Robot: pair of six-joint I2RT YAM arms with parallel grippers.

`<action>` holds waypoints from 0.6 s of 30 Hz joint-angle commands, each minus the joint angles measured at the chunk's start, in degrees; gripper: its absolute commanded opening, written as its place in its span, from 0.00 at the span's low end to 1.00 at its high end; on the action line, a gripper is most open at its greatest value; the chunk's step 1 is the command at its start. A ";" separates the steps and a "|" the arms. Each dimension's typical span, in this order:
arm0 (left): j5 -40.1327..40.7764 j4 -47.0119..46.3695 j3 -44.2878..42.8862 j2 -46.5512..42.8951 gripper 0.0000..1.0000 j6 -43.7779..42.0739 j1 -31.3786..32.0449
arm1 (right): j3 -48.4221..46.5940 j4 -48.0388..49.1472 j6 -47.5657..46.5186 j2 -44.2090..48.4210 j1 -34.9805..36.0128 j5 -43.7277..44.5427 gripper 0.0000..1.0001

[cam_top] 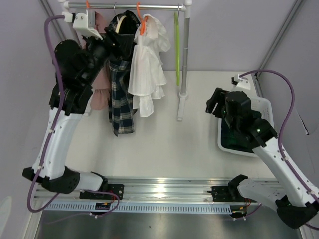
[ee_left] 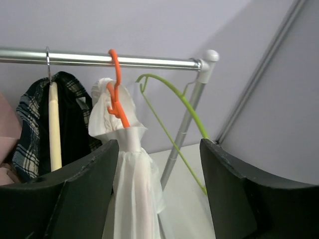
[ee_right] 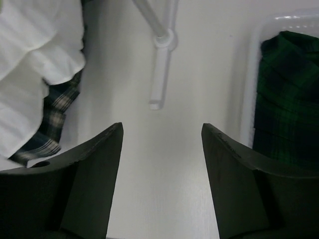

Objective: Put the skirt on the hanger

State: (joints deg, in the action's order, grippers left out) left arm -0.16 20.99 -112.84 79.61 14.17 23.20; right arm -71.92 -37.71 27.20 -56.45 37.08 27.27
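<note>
Left gripper [ee_left: 158, 144] was up at the rail [ee_left: 149, 61], jaws wide, gripping nothing. Next along: white garment [ee_left: 134, 179] on an orange hanger [ee_left: 115, 94], then the lime hanger [ee_left: 184, 102] at the rail's right end. Right gripper [ee_right: 162, 127] spread wide, empty, above the table [ee_right: 164, 189]. Skirt [ee_right: 286, 99] lay in the white basket [ee_right: 289, 21], far right.

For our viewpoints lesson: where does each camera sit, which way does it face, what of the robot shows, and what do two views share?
Top external: above, behind the robot, looking down on table and rail; left arm and right arm show.
Left wrist: raised, facing rail and green hanger; open left gripper shows.
Right wrist: looking down at skirt in basket; open right gripper shows.
Shared: the hanger, top and left wrist.
</note>
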 commanded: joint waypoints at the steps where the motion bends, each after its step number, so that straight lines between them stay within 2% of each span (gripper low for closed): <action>1: -6.42 0.81 5.75 -6.12 0.71 2.17 -0.35 | -0.25 -3.86 1.63 -2.52 -12.75 -6.15 0.69; 3: -9.14 -0.16 9.02 -10.68 0.71 4.09 -0.35 | 1.42 -3.33 1.54 -4.63 -19.64 -12.55 0.69; 4: -10.11 -0.51 14.26 -12.27 0.71 4.80 -0.18 | 3.17 -2.46 2.06 -5.33 -26.38 -14.42 0.69; 6: -12.22 -0.95 17.55 -16.57 0.71 6.30 0.26 | 5.29 -0.62 2.07 -7.97 -31.87 -18.28 0.69; 7: -12.75 -1.04 22.52 -17.90 0.71 6.74 0.79 | 6.08 0.18 2.24 -8.94 -35.72 -21.17 0.67; 12: -15.65 -0.52 35.02 -25.11 0.69 8.94 3.16 | 11.97 0.97 2.15 -13.68 -39.19 -18.48 0.67; 14: -15.92 -0.43 41.25 -28.19 0.69 9.99 4.31 | 15.47 2.20 2.77 -13.87 -39.37 -18.39 0.68; 18: -17.68 -0.17 47.34 -31.18 0.70 9.47 6.59 | 19.26 3.35 3.47 -14.13 -37.79 -17.52 0.73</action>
State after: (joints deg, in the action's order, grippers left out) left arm -14.87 21.28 -68.84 50.35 22.41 28.21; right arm -53.87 -37.17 29.52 -70.83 -1.78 9.72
